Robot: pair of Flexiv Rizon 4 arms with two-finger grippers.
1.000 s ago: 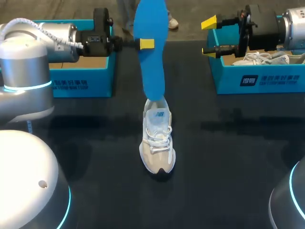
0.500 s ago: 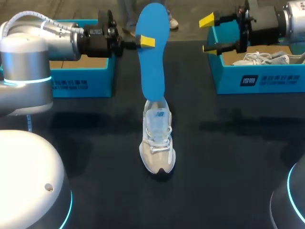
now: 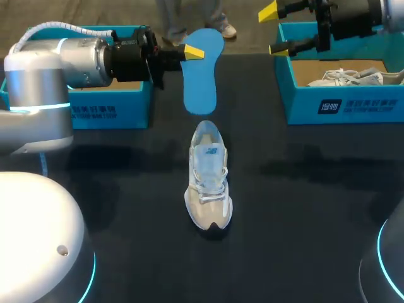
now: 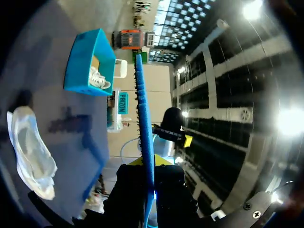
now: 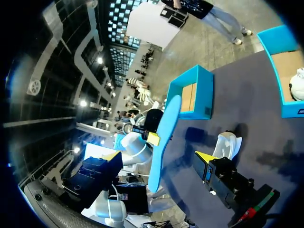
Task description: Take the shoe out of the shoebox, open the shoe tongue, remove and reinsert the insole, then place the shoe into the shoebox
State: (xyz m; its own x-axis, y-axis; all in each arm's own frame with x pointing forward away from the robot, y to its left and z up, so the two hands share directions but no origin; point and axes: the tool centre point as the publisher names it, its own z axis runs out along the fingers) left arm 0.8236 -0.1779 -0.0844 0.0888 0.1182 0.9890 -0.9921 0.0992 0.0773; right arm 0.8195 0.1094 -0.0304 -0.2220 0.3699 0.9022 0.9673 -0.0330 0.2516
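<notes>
While the left gripper [image 3: 189,53] pinches the blue insole [image 3: 201,85] aloft near the worktop's [image 3: 303,208] far edge, the shoe [image 3: 208,183] lies mid-worktop and the right gripper [image 3: 273,30] hangs, fingers spread, above the right shoebox [image 3: 341,104].

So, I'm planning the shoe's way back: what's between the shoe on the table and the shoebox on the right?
Nothing: the head view shows only bare dark table between the shoe and the right shoebox.

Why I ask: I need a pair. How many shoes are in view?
2. One shoe stands mid-table; another shoe lies in the right shoebox. The left shoebox is partly hidden behind the left arm, so it may hold more.
</notes>
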